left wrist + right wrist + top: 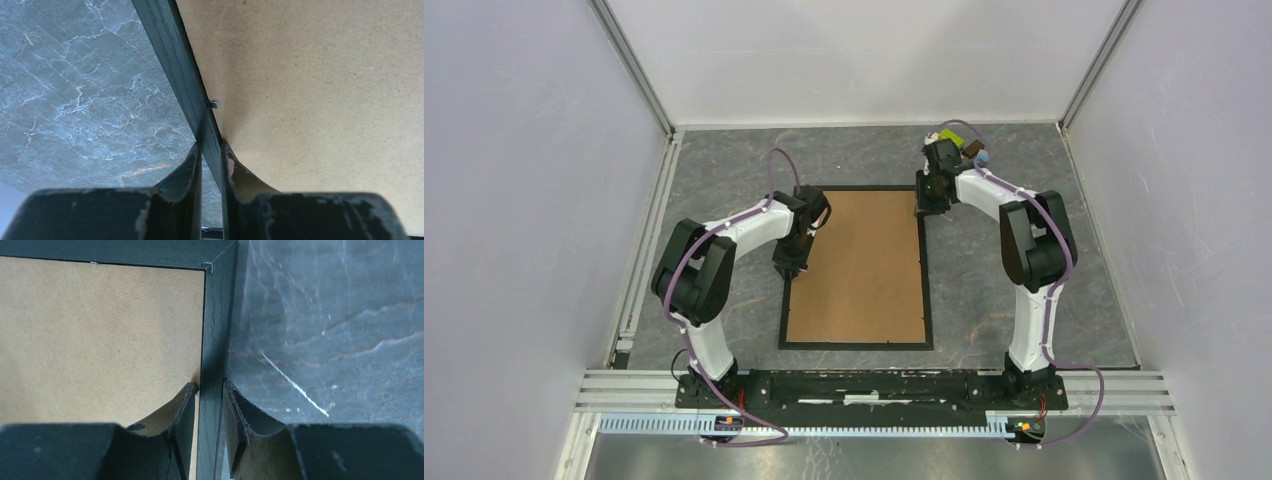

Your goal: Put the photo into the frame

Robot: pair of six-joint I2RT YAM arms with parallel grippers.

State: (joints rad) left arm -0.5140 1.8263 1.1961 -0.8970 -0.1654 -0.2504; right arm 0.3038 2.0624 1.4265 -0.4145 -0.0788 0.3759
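Note:
The black frame (pixel 854 345) lies flat in the middle of the table with the plain brown backing board (pixel 859 265) filling it. The photo is hidden. My left gripper (pixel 789 268) is down on the frame's left rail, about midway along. In the left wrist view it (pixel 211 150) is shut on that rail (pixel 175 65), one finger on the table side, one over the board (pixel 310 90). My right gripper (pixel 921 208) is on the right rail near the far right corner. In the right wrist view it (pixel 211 387) is opening around the rail (pixel 216 315) beside the board (pixel 100 330).
The grey marble table (pixel 1024 200) is walled in by white panels on the left, right and back. A small metal tab (pixel 213 104) sticks out from the rail's inner edge over the board. The arm bases stand on a metal rail (pixel 874 385) at the near edge.

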